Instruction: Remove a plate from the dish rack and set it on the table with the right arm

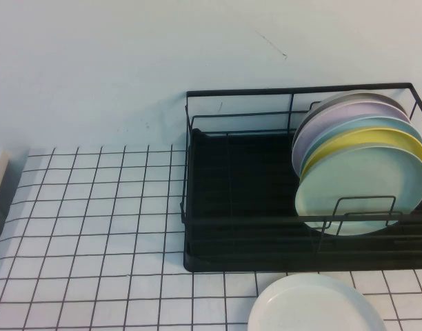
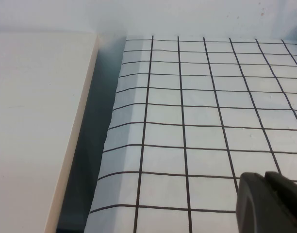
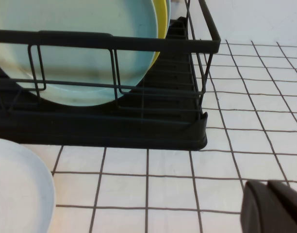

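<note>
The pale mint-green plate point(image 1: 363, 189) stands upright at the front of a stack of plates in the black wire dish rack point(image 1: 238, 207), at the right of the gridded white table point(image 1: 94, 234). It also shows in the right wrist view point(image 3: 75, 48), behind the rack's front wires point(image 3: 114, 41). My right gripper point(image 3: 267, 200) is shut and empty, low over the table in front of the rack. My left gripper point(image 2: 266, 191) is shut and empty over the table's left part. Neither gripper shows in the high view.
A yellow plate point(image 1: 356, 140) and other pastel plates stand behind the mint one. A white plate point(image 1: 314, 307) lies flat on the table in front of the rack, also in the right wrist view point(image 3: 17, 189). A cream board point(image 2: 37, 121) borders the table's left edge.
</note>
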Tool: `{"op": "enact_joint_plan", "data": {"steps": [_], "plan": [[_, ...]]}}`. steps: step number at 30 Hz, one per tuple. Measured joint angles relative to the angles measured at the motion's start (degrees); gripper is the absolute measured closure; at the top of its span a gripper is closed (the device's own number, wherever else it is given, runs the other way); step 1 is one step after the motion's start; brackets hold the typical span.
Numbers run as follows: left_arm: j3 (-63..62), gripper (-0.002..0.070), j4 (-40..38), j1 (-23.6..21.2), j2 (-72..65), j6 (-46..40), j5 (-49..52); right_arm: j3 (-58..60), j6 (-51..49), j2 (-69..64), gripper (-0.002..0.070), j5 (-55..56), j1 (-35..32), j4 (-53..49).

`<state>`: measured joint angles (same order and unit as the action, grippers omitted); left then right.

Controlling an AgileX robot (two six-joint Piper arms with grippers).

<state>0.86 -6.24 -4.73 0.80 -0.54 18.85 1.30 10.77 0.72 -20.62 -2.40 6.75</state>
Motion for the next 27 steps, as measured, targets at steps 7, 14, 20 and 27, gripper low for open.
{"op": "enact_joint_plan", "data": {"steps": [7,14,20,27], "plan": [[0.0,0.0678,0.0,0.0,0.0,0.0,0.0,0.0,0.0,0.0,0.0678,0.0,0.0,0.0],[0.0,0.0678,0.0,0.0,0.0,0.0,0.0,0.0,0.0,0.0,0.0678,0.0,0.0,0.0],[0.0,0.0678,0.0,0.0,0.0,0.0,0.0,0.0,0.0,0.0,0.0678,0.0,0.0,0.0],[0.0,0.0678,0.0,0.0,0.0,0.0,0.0,0.0,2.8,0.0,0.0678,0.0,0.0,-1.7]]}}
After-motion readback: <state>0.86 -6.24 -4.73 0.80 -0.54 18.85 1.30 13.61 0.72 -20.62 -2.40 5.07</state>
